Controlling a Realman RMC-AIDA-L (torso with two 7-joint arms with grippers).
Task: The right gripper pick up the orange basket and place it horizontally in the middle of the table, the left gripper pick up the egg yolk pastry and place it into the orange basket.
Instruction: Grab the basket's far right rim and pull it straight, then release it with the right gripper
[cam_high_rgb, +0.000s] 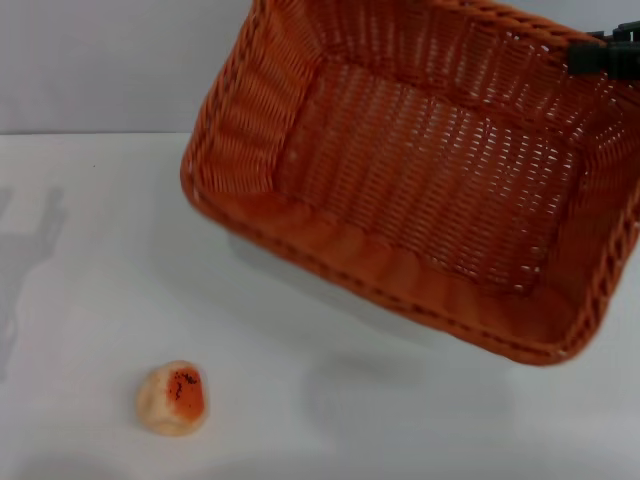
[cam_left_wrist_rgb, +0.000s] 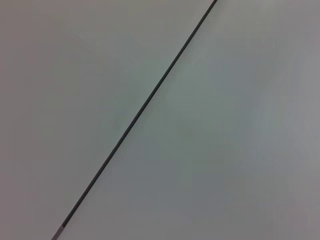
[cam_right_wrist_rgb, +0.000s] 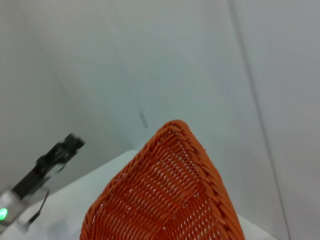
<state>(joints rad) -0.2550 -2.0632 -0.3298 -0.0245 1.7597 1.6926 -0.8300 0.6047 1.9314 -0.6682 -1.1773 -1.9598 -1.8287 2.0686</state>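
1. Egg yolk pastry (cam_high_rgb: 173, 397) on the table (cam_high_rgb: 80, 250), well to the left of the orange basket (cam_high_rgb: 420, 180) and nearer the robot, red patch up.
2. Left gripper (cam_right_wrist_rgb: 57, 155) only seen far off in the right wrist view; fingers' state impossible to tell.
3. Orange basket held tilted above the table, long axis slanting, not yet horizontal.
4. Right gripper (cam_high_rgb: 608, 52) clamped on the basket's far right rim.

place: looks like a robot test lab, not anyone's home
table (cam_high_rgb: 90, 250): plain white top, bare right to its far edge
wall (cam_high_rgb: 100, 60): blank grey panels, thin seam (cam_left_wrist_rgb: 145, 107)
props: just a basket (cam_high_rgb: 420, 170) and a pastry (cam_high_rgb: 173, 397)
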